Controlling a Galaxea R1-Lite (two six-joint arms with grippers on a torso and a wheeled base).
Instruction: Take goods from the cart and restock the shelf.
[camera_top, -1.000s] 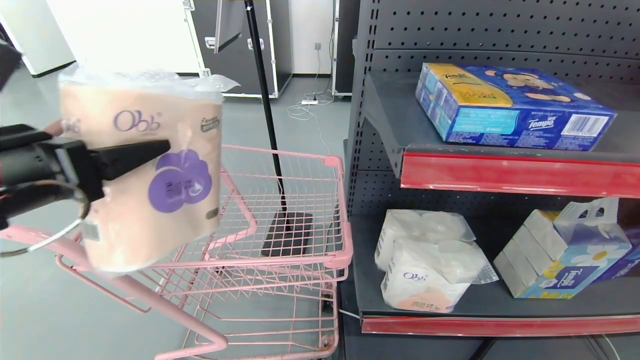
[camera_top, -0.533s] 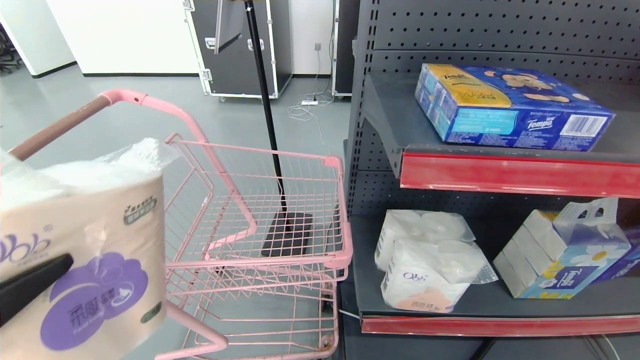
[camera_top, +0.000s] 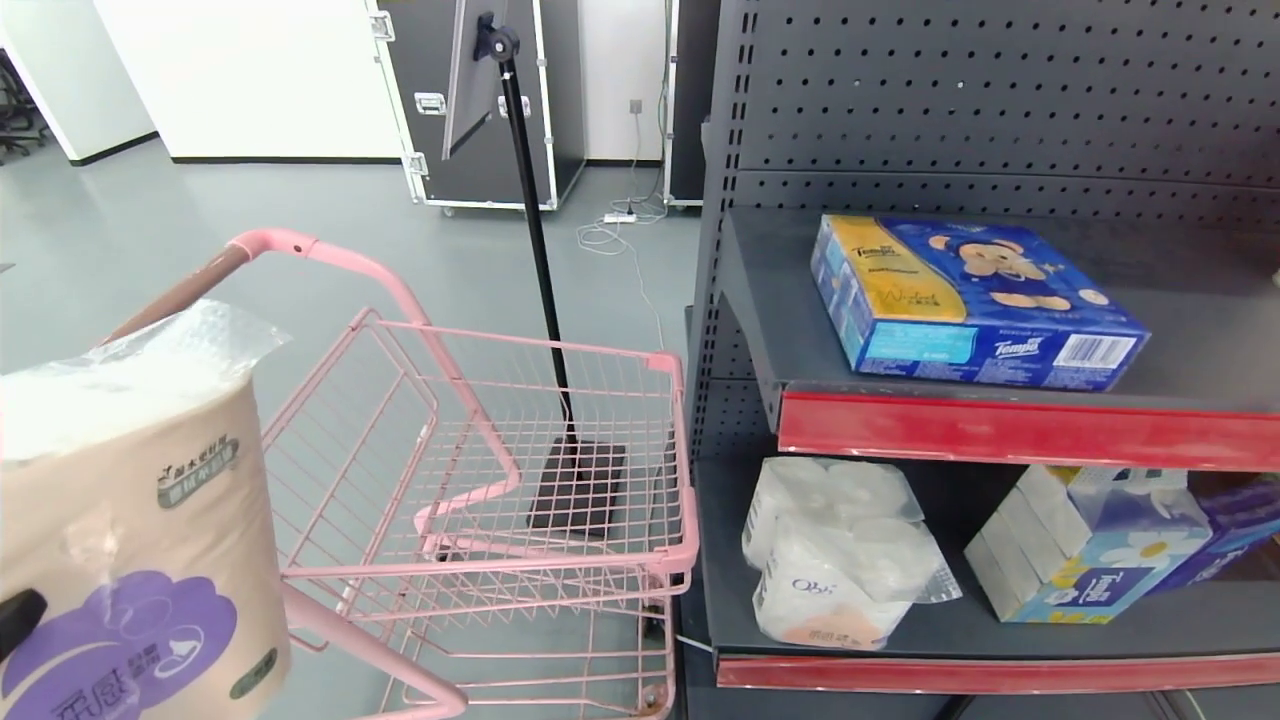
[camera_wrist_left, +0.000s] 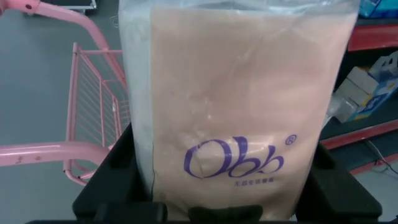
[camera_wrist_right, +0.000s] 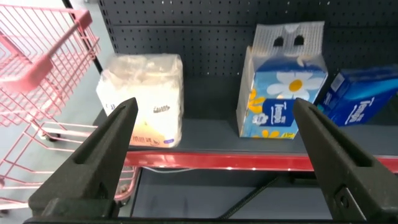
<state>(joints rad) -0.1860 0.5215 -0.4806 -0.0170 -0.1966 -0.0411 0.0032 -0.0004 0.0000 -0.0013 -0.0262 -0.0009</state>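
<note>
The left tool (camera_wrist_left: 227, 186) is pinching a beige roll pack (camera_wrist_left: 236, 93) between its two dark fingers, one pressing on each broad side, and the pack is standing with its long axis upright, its loose plastic top pointing up. In the head view the roll pack is sitting low at the robot's far left, out of the cart (camera_top: 560, 545) and just in front of its handle. The lower shelf (camera_top: 730, 560) is lying well off to the pack's right, with the whole cart basket in between, so the coming move is likely turning on a carry to the right, across or around the pink rim. The right tool (camera_wrist_right: 214, 155) is hanging spread wide with nothing in it, facing the lower shelf and much nearer to it than the left one. On that shelf a white pack (camera_top: 830, 565) is standing near the cart-side end and a tissue pack (camera_top: 1080, 560) farther right, with bare room between them. The upper shelf (camera_top: 1180, 330) is carrying a blue box (camera_top: 970, 300), lying flat.
</note>
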